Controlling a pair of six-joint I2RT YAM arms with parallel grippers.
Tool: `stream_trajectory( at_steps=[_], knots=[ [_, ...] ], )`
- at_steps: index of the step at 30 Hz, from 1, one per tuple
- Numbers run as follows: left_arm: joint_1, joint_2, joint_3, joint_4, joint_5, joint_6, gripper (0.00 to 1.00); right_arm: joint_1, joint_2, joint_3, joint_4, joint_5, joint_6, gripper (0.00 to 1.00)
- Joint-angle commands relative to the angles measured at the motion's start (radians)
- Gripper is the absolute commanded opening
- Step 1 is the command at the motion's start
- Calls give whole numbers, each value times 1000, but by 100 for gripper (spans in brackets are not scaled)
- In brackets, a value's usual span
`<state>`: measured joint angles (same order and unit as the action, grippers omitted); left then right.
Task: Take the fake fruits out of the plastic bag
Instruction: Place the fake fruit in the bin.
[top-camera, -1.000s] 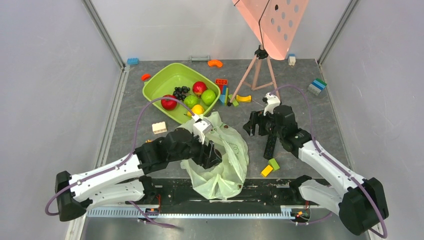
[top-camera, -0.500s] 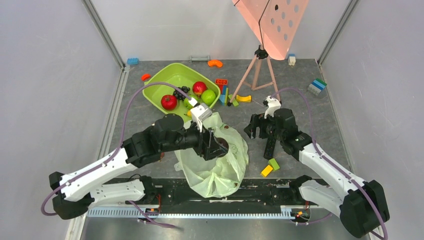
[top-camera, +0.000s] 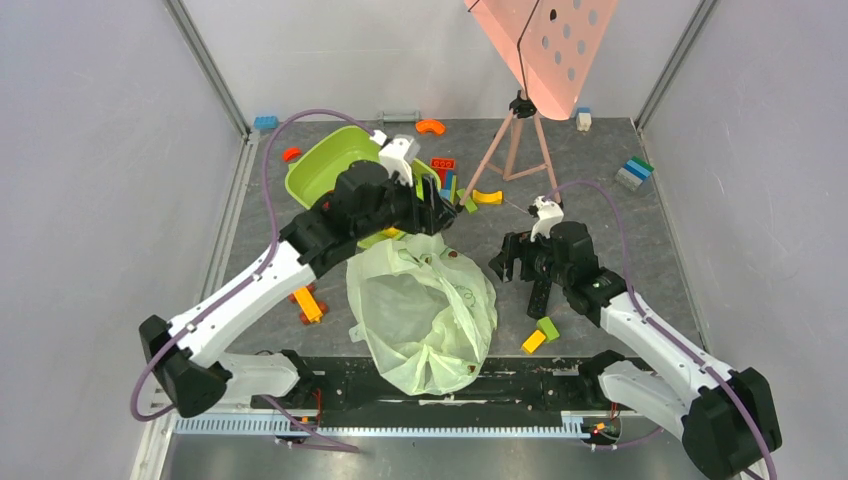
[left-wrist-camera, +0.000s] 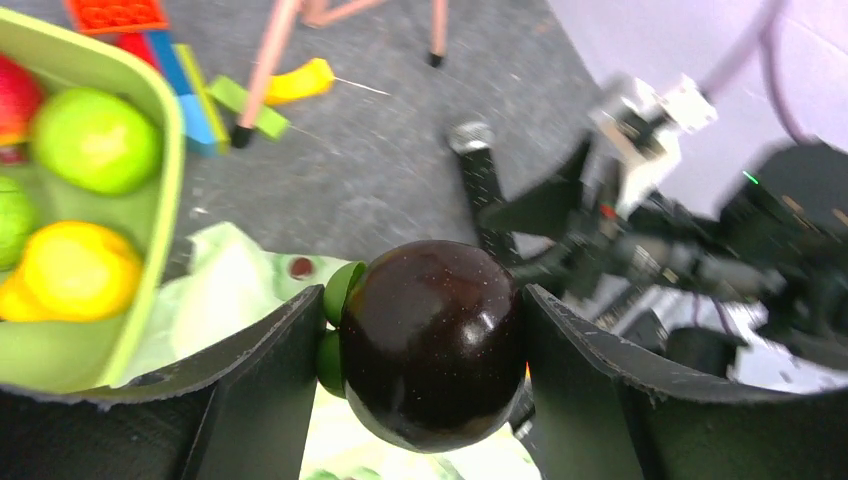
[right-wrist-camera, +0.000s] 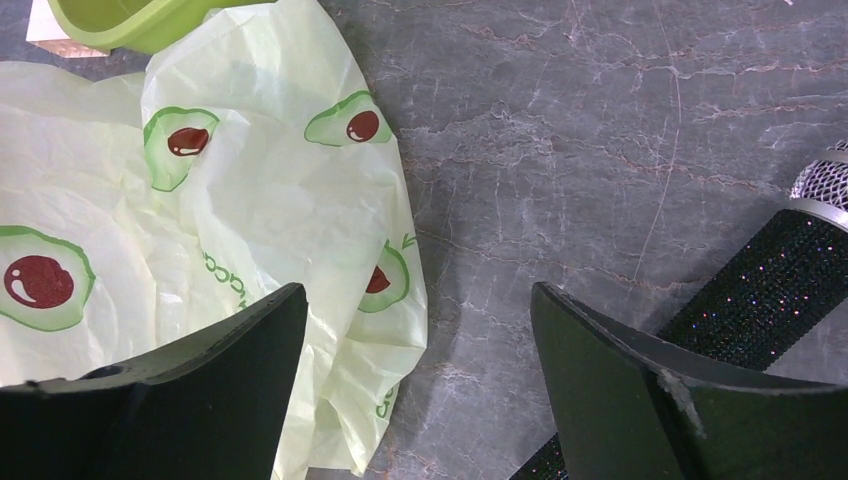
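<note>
Fingers of the left gripper (left-wrist-camera: 425, 335) are clamped on either side of a dark brown-black round fruit (left-wrist-camera: 432, 350), held in the air over the far edge of the plastic bag (top-camera: 425, 320) and just beside the lime-green tub (left-wrist-camera: 150, 230), where a round green fruit (left-wrist-camera: 95, 140) and a yellow one (left-wrist-camera: 70, 270) lie. The right gripper (right-wrist-camera: 415, 365) hovers with its jaws wide apart and nothing between them, low over the grey table (right-wrist-camera: 560, 150) at the bag's right edge.
</note>
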<state>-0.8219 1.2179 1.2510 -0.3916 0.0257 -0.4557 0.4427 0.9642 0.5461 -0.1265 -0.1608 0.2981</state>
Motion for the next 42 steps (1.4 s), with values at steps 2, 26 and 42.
stream_trajectory(
  at_steps=[2, 26, 42],
  knots=[
    [141, 94, 84, 60, -69, 37, 68, -1, -23, -12, 31, -28, -1, 86],
    [599, 658, 303, 106, -234, -9, 64, -2, 31, -9, 32, -140, 13, 90],
    [622, 840, 448, 95, -247, 23, 64, -1, 54, -14, 24, -131, -1, 93]
  ],
)
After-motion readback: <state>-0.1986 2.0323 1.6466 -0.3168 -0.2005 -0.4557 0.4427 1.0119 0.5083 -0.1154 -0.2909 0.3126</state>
